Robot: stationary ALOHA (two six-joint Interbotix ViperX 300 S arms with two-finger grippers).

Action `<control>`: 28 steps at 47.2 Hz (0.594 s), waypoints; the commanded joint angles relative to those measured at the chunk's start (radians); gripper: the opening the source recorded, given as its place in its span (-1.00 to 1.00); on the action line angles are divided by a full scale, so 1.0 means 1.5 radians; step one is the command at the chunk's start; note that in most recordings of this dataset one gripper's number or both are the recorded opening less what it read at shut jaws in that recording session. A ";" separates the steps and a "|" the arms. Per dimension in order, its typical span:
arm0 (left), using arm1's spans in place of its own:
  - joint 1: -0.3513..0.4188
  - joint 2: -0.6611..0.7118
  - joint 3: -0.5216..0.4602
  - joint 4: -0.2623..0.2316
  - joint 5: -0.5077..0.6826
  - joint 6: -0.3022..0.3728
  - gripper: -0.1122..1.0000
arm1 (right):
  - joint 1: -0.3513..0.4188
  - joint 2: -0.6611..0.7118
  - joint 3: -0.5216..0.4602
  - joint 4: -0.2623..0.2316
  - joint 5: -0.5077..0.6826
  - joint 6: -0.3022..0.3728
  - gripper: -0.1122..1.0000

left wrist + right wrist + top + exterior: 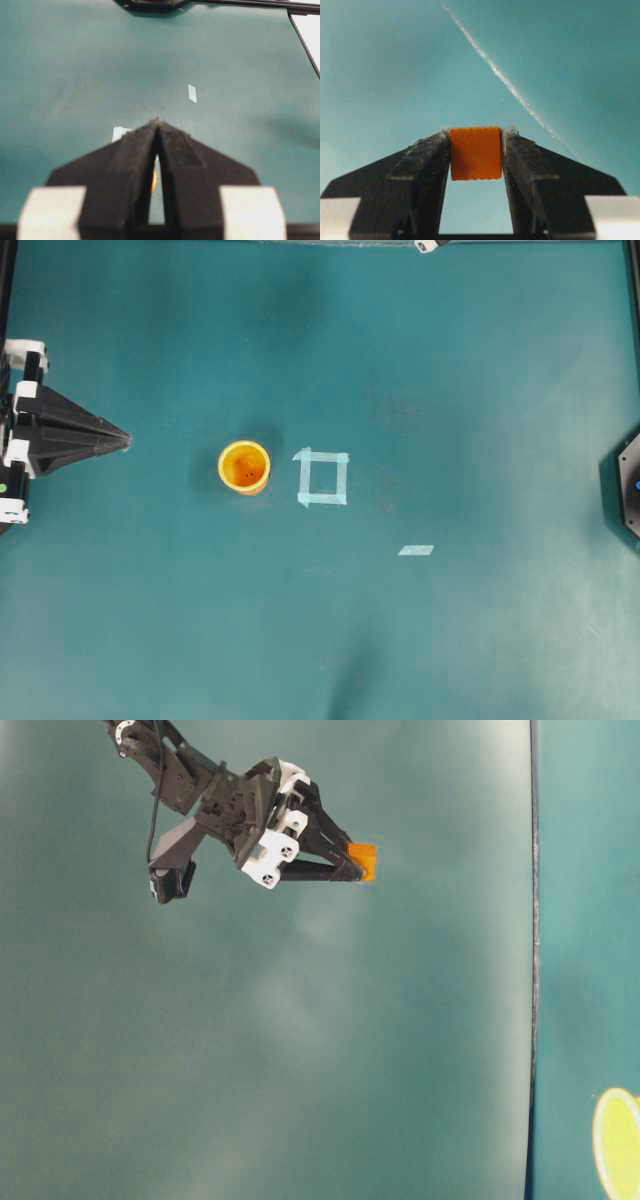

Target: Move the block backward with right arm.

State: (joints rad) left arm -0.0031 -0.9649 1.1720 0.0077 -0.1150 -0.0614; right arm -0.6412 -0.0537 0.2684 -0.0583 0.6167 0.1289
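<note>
Both fingers of the right pincer (475,145) clamp the block (475,152).

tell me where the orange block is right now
The orange block is clamped between the right tool's fingertips, seen in the right wrist and table-level views; it's out of the overhead view.

The orange block (475,152) looks matt with finely ridged edges, the teal table (450,360) smooth, faintly sheened.

A teal worktop (480,360) fills the overhead view, matte and lightly scuffed, with soft uneven light and a darker shadowed patch at its near edge. A black frame rail (634,280) runs along its right side.
</note>
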 commanded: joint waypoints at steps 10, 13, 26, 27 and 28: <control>-0.001 0.003 -0.019 0.001 -0.004 0.000 -0.80 | -0.001 -0.009 -0.010 -0.001 -0.002 0.000 -0.08; -0.001 0.003 -0.019 0.001 -0.004 0.000 -0.80 | -0.001 -0.009 -0.010 -0.001 -0.003 0.000 -0.08; -0.001 0.002 -0.019 0.001 -0.003 0.000 -0.80 | -0.001 -0.009 -0.010 -0.001 -0.004 0.000 -0.08; 0.000 0.002 -0.019 0.001 -0.004 0.000 -0.80 | -0.001 -0.008 -0.010 -0.001 -0.004 0.000 -0.08; -0.001 0.003 -0.019 0.001 -0.003 0.000 -0.80 | 0.000 -0.008 -0.010 -0.001 -0.004 0.000 -0.08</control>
State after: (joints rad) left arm -0.0031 -0.9649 1.1720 0.0077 -0.1166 -0.0614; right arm -0.6412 -0.0537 0.2684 -0.0583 0.6167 0.1273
